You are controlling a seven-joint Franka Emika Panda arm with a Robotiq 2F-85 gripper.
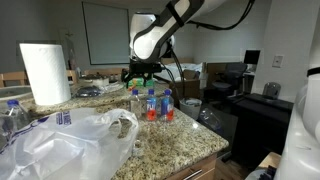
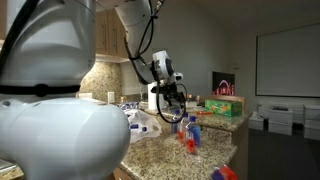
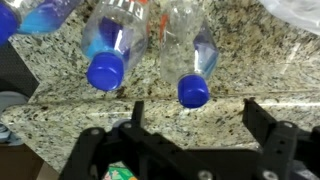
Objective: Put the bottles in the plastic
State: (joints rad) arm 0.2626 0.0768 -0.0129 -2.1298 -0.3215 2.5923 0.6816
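Pincer (image 3: 194, 112) hangs open over close-packed bottles (image 3: 115, 40); closing on one may topple its neighbour off the table (image 3: 262, 72) edge

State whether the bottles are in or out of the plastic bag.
Out. The bottles stand upright and capped on the counter, beside the plastic bag, not inside it.

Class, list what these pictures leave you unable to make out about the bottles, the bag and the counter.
Bottle count: the bottles overlap in an exterior view; the wrist view's top edge cuts them off.
Bag opening: the crumpled plastic bag shows no clear mouth in an exterior view.
Counter: the robot's blurred white body hides much of the counter in an exterior view.
Labels: too small to read anywhere.
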